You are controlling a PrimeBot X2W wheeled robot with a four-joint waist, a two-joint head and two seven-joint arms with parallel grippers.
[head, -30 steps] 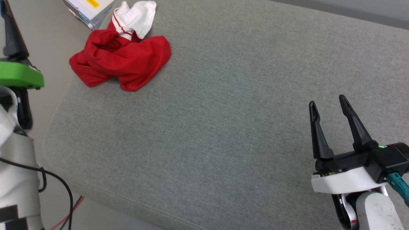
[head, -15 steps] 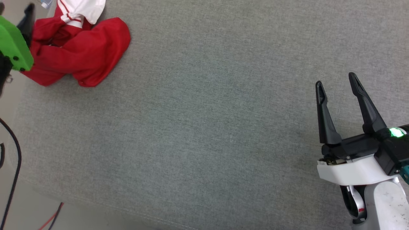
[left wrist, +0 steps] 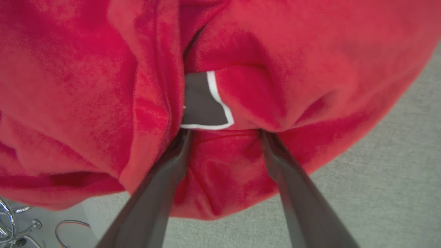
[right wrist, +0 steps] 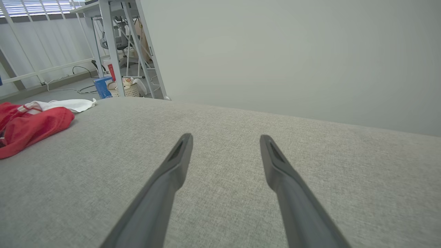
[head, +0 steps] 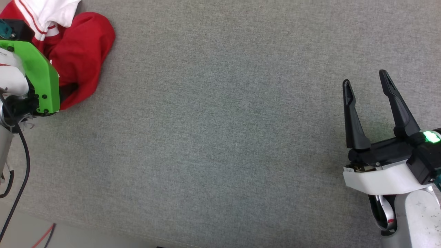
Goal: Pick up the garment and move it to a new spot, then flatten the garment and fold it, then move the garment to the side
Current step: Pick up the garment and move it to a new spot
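Left arm has closed in on the garment (head: 82, 44) over the last second: its green wrist bracket (head: 38, 75), earlier off to one side of the heap, now overlaps the heap's near edge in head view. The head camera also shifted, so the whole frame is displaced; the heap's shape looks unchanged.

Left hand (left wrist: 224, 132): fingers spread wide, tips pushed in under a red fold, with cloth bulging between them. No pinch made.

Just past the tips is a black patch with a white outline (left wrist: 200, 103), half hidden in the creases.

Garment lies crumpled at the far left corner of the grey surface (head: 220, 137). Its white sleeve (head: 48, 12) with red-striped trim is on the far side of the heap. Left wrist view shows the heap reaching the surface's edge, with floor and cables below.

Right hand (head: 365, 78): fingers wide apart and empty, just above bare surface, well apart from the garment.
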